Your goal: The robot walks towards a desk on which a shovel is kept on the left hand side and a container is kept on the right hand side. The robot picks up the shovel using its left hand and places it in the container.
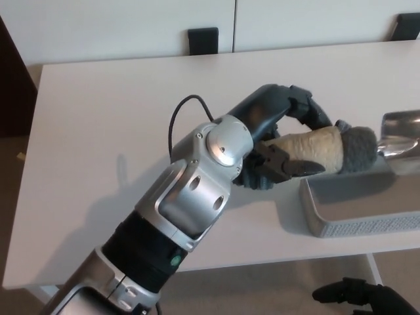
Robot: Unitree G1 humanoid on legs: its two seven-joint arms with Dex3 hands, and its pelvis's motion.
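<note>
My left hand point(282, 141) is shut on the shovel's tan handle point(314, 149), holding it level above the left end of the grey container point(341, 220). A grey collar point(359, 151) joins the handle to the shiny metal blade point(401, 134), which runs out of the picture at the right, over the container. My silver and black left forearm point(197, 190) reaches diagonally across the white desk point(105, 131). Only the dark fingers of my right hand point(357, 296) show, low at the bottom right, below the desk edge.
The container sits at the desk's front right edge. Two black blocks stand behind the far edge, one at the middle and one at the top right. A dark cabinet lies at the far left.
</note>
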